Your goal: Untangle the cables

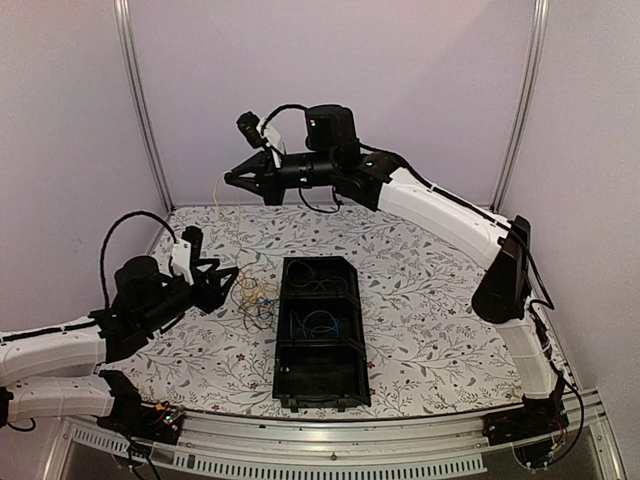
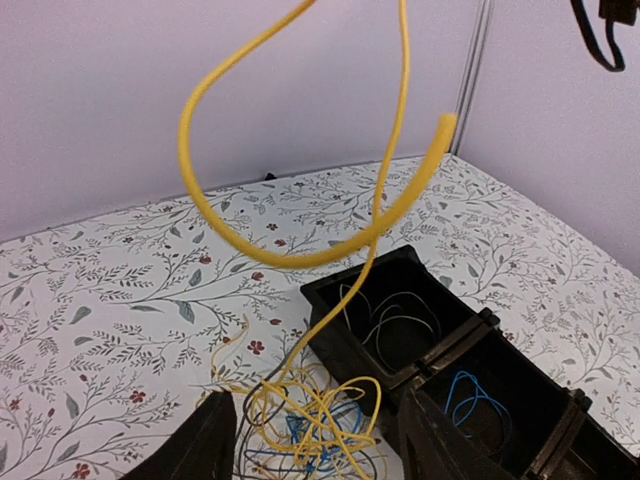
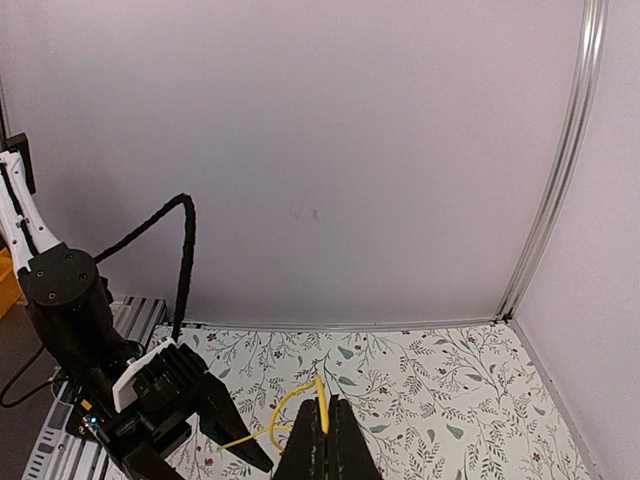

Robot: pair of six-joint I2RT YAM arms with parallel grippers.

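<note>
A tangle of thin yellow, blue and dark cables (image 1: 255, 295) lies on the floral table just left of the black tray (image 1: 280, 340). My left gripper (image 1: 228, 288) stands open in the air to the left of the tangle (image 2: 310, 430), with nothing gripped. My right gripper (image 1: 228, 180) is raised high at the back left, shut on one end of a yellow cable (image 3: 319, 385). That cable (image 2: 300, 255) loops through the air and runs down into the tangle. In the tray (image 2: 455, 345), a grey cable (image 2: 400, 320) lies in the far compartment and a blue one (image 2: 475, 395) in the middle.
The tray stands lengthwise at the table's middle, its left wall close to the tangle. Purple walls with metal corner posts (image 1: 140, 110) close the back and sides. The right arm (image 1: 440, 205) stretches across the back of the table.
</note>
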